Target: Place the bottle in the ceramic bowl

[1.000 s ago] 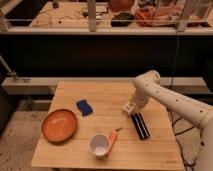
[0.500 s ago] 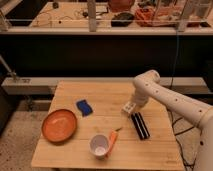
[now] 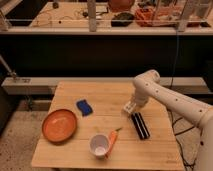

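The gripper [image 3: 132, 104] sits low over the wooden table [image 3: 70, 95], at the far end of the black ribbed bar [image 3: 140, 125]. There is a small pale shape at its tip, though we cannot tell what it is or whether the gripper is closed. The ceramic bowl [image 3: 59, 125] lies well apart toward the view's left, so we judge the carry must cross the table between the blue sponge [image 3: 84, 107] and the white cup [image 3: 99, 145].

dim room, warm light on the wooden table [image 3: 70, 150], dark backdrop, tool [image 3: 130, 107] pale-lit over table's right side
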